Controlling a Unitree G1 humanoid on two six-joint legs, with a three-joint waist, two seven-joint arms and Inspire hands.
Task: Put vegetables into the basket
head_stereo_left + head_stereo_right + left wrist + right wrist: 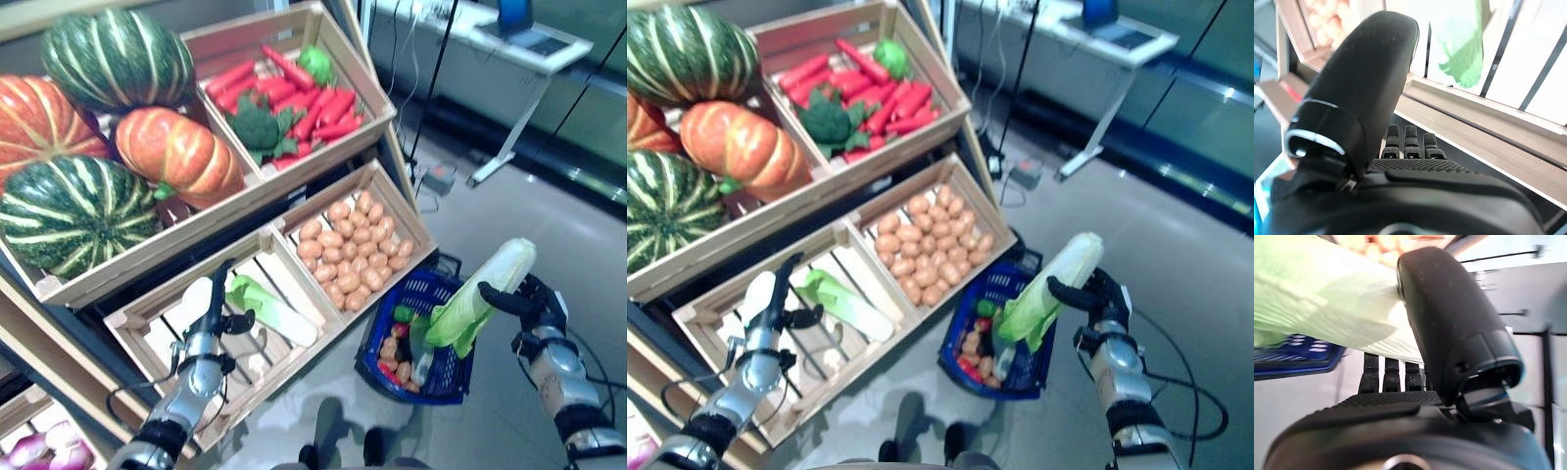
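Note:
My right hand is shut on a long pale green cabbage, holding it tilted, leafy end down, over the blue basket on the floor. The right wrist view shows the cabbage clamped between thumb and fingers. Several small vegetables lie in the basket. My left hand is open and holds nothing. It hovers at the lower left wooden crate, just left of a second cabbage lying on the slats. That cabbage shows past the thumb in the left wrist view.
The potato crate sits beside the cabbage crate, above and to the left of the basket. Higher up, one crate holds red peppers and broccoli, another striped pumpkins. A white desk stands at the back right. Purple onions show at the lower left.

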